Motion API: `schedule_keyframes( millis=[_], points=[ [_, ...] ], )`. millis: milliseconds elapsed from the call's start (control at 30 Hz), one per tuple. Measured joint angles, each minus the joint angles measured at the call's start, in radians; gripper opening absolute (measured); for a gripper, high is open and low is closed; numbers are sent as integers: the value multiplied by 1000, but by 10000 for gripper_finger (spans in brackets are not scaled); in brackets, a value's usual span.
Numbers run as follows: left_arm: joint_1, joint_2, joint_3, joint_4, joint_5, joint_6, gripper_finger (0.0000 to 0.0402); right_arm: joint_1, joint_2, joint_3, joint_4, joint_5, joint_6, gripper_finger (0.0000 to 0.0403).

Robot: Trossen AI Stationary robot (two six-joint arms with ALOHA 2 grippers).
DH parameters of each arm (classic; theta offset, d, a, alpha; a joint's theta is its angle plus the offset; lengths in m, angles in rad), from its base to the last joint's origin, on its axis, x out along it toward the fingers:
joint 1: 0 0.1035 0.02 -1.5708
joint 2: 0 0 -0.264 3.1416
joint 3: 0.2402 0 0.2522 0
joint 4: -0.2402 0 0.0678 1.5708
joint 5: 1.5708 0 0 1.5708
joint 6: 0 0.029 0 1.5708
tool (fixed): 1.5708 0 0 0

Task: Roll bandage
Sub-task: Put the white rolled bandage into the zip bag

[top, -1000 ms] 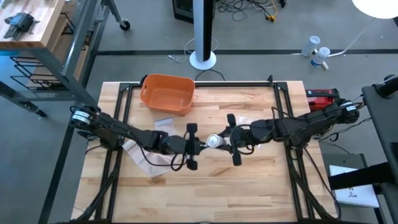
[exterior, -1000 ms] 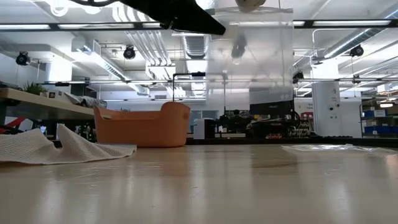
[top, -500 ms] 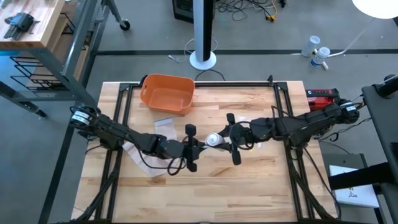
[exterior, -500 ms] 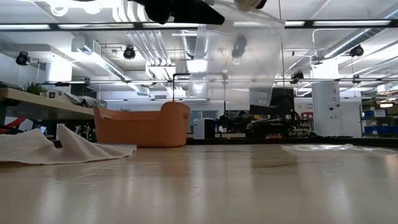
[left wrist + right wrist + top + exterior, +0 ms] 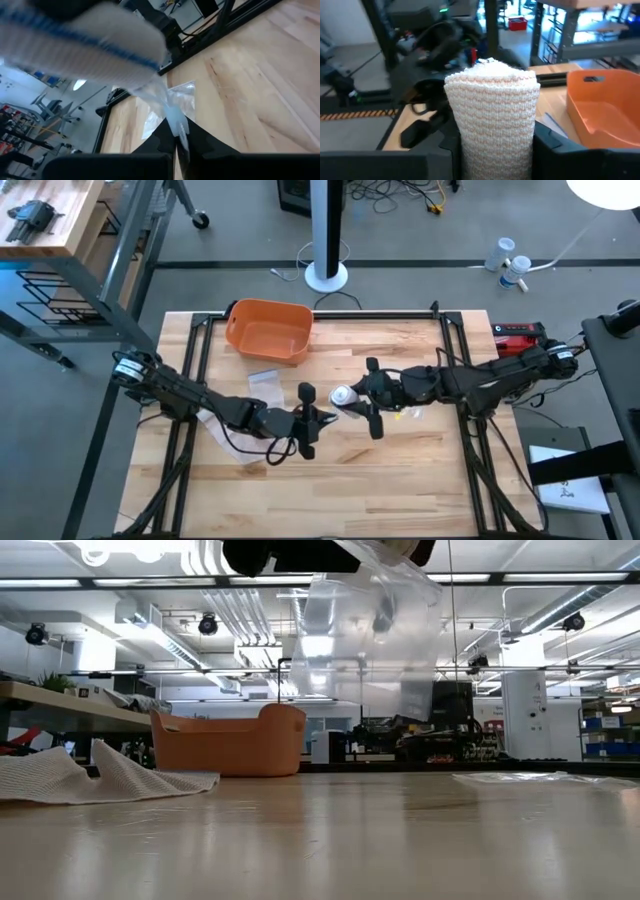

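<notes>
Compared with a second ago, both grippers have shifted: the right gripper (image 5: 352, 397) has drawn slightly toward the orange bin (image 5: 268, 331), and the left gripper (image 5: 312, 418) has swung nearer the table's (image 5: 400, 480) front edge, so the two are no longer in line. Right gripper: fingers clamped on the rolled bandage (image 5: 491, 112), one on each flank, holding the roll above the mid-table. In the high view the roll appears as a small white knob (image 5: 341, 394) at that gripper's tip. Left gripper: fingers closed together on a tail of clear plastic wrap (image 5: 170, 111) that leads up to the roll; the low view shows this film (image 5: 370, 630) hanging as a translucent sheet under the raised roll. Judgement: one arm anchors the roll while the other pulls the wrap away from it, which explains the offset between them. Loose white gauze (image 5: 228, 432) lies on the table under the left arm, and also shows at the edge of the low view (image 5: 90, 776). More clear wrapper (image 5: 262, 379) rests under the right arm.
</notes>
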Motion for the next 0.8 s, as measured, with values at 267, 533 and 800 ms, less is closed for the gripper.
schedule_keyframes(
  millis=[267,533,800],
  points=[
    [-17,-1,0,0,-53,1,0,1,0,0,-35,87,106,126],
    [-20,-1,0,43,-53,-14,0,13,23,-11,-51,200,191,128],
    [-21,-1,0,59,-79,-81,0,60,83,-16,100,219,220,131]
  ],
)
